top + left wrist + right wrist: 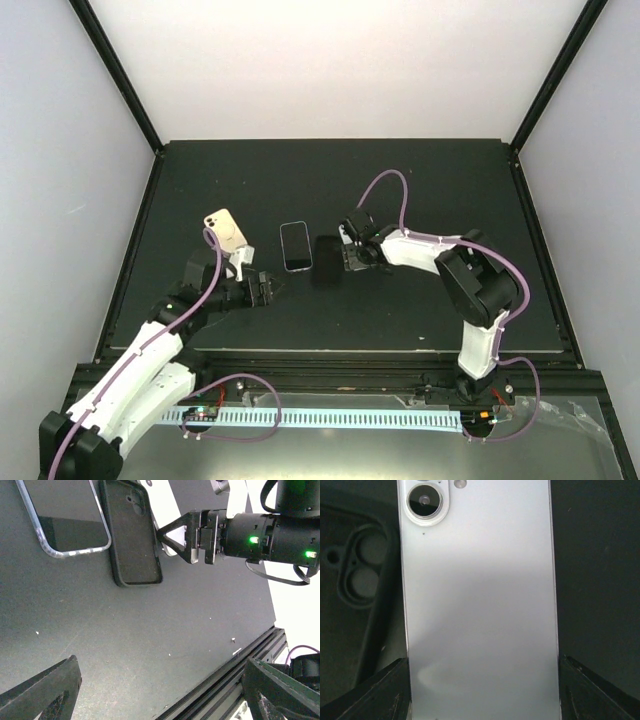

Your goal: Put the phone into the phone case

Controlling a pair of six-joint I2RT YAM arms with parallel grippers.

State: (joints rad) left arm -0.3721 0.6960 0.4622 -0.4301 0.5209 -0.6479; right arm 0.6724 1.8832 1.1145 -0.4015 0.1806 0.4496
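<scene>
My right gripper (351, 257) is shut on a white phone (477, 605), holding it by its long edges with the back and camera lens facing the wrist camera. The black phone case (326, 260) lies open side up on the table just left of the phone; its camera cutouts show in the right wrist view (360, 577). In the left wrist view the case (132, 530) lies with the white phone (162, 507) at its right edge. My left gripper (272, 288) is open and empty, well above bare table, near side of the case.
A silvery-rimmed phone or clear case (296, 246) lies left of the black case. A cream phone with dark camera lenses (225, 231) sits farther left, by my left arm. The table's front rail (225, 680) is close to the left gripper.
</scene>
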